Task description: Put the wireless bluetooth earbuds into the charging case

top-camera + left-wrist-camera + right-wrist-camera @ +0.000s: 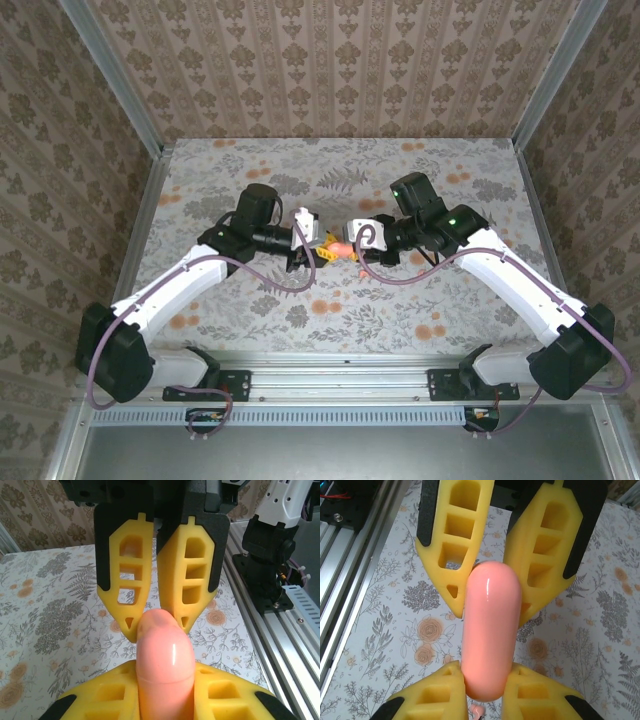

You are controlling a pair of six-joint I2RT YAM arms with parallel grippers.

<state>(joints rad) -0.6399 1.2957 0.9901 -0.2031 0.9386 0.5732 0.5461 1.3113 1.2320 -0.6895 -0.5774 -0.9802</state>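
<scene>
Charging case (489, 630), coral-pink and pill-shaped, sat clamped at both ends between the two hands. In the right wrist view the right hand (485, 680) came in from the bottom edge, its yellow fingers (437, 692) closed tight on the lower end of the case. The left hand (490, 612) reached down from the top, pinched shut on the upper part. In the left wrist view the left hand (165, 680) gripped the near end at the bottom, and the right hand (157, 625) met the far tip at the centre.

The case's long axis ran straight from one hand to the other: up and down in both wrist views, and roughly left to right in the overhead view, where the case (340, 245) hung above the middle of the tabletop (300, 320). Neither hand was nearer; each had its own end. The shell looked shut, so the next move likely turned on parting it across that axis. A small pink piece (477, 711), perhaps an earbud, lay on the tabletop at the bottom edge, beneath the case; it was too small to identify.
</scene>
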